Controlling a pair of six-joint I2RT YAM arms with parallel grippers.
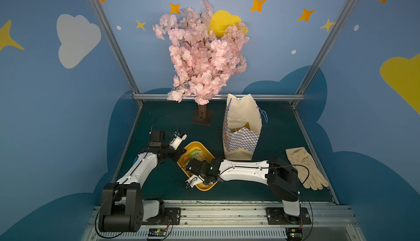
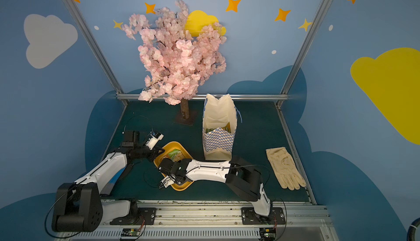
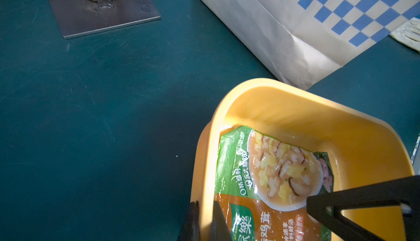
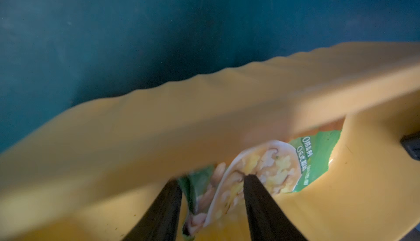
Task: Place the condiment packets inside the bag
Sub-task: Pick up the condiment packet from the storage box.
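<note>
A yellow tray (image 1: 193, 145) holds green-and-orange condiment packets (image 1: 196, 155) at the table's front centre, in both top views (image 2: 175, 154). My left gripper (image 3: 205, 219) is shut on the tray's rim (image 3: 295, 105), one jaw outside the wall and one inside, beside a packet (image 3: 272, 171). Inside the tray, my right gripper (image 4: 211, 180) is low and open, its jaws either side of a packet's (image 4: 272, 167) raised edge. The checkered paper bag (image 1: 241, 142) stands upright and open behind the tray, with packets (image 2: 218, 128) lying at its bottom.
A pink blossom tree (image 1: 202, 53) on a metal base plate (image 3: 102, 15) stands at the back, left of the bag. A cream glove (image 1: 304, 167) lies at the right edge. Metal rails bound the green table.
</note>
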